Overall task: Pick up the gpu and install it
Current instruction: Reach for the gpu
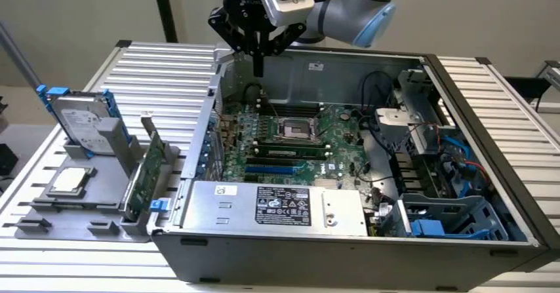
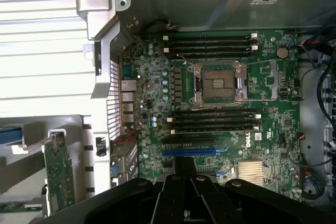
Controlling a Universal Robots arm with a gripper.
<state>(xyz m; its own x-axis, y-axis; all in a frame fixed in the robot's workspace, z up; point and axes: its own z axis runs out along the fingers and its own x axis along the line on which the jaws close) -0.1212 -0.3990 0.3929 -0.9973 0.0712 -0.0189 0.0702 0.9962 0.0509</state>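
The gpu (image 1: 156,168) stands on edge in a grey holder (image 1: 105,224) on the exterior view's left, outside the open computer case (image 1: 350,247). Its green board faces the case and its silver bracket points up. The wrist view catches the gpu (image 2: 58,174) beside the case's rear wall. My gripper (image 1: 260,67) hangs above the far rear corner of the case, well away from the card. Its fingers are shut with nothing between them. In the wrist view the gripper (image 2: 184,179) points down over the motherboard (image 2: 273,103), near the blue expansion slot (image 2: 197,152).
A silver hard drive with blue rails (image 1: 83,119) and a small square CPU chip (image 1: 72,180) sit in the same holder. Inside the case are the power supply (image 1: 280,208), the CPU socket (image 1: 293,130), cables and a blue drive cage (image 1: 446,221). The case rests on a slatted metal table (image 1: 516,109).
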